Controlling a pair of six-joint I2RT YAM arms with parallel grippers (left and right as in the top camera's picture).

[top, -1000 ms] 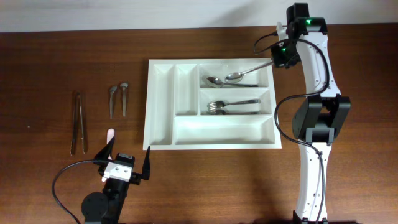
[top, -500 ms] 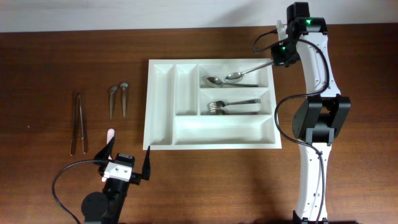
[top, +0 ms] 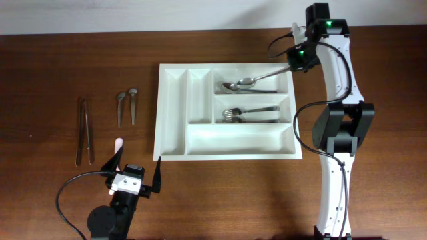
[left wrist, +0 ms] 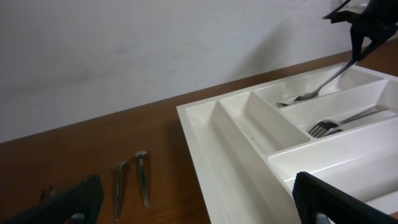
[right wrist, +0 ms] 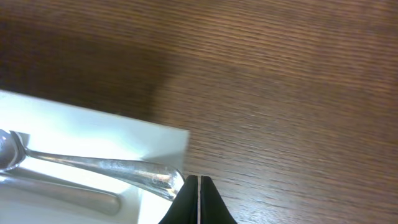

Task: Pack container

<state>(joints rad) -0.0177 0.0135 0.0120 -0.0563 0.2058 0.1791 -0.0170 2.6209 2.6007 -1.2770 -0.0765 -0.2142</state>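
The tabletop (top: 53,67) carries the container (top: 240,140) at its middle, well short of packed by my judgement. One spoon (top: 263,91) lies in the top long compartment and forks (top: 250,113) lie in the middle one. The bottom long compartment and both narrow upright ones are bare. Not yet packed, out to the left of the container, are tongs (top: 84,130), two short utensils (top: 133,107) and a small pale stick (top: 118,143).

The right arm (top: 340,73) reaches along the container's right side to its far right corner, the wrist bent inward over the rim. The left arm (top: 110,217) sits folded at the near edge, wrist level and facing the container.

The left end effector (top: 135,170) is spread wide and holds nothing. The right end effector (top: 293,63) is shut and pressed against the handle tip of a second spoon (top: 267,73). That spoon slants down into the top compartment, its bowl low beside the lying one. Whether it touches the floor I cannot tell. The step in hand looks like pushing this spoon into the compartment.
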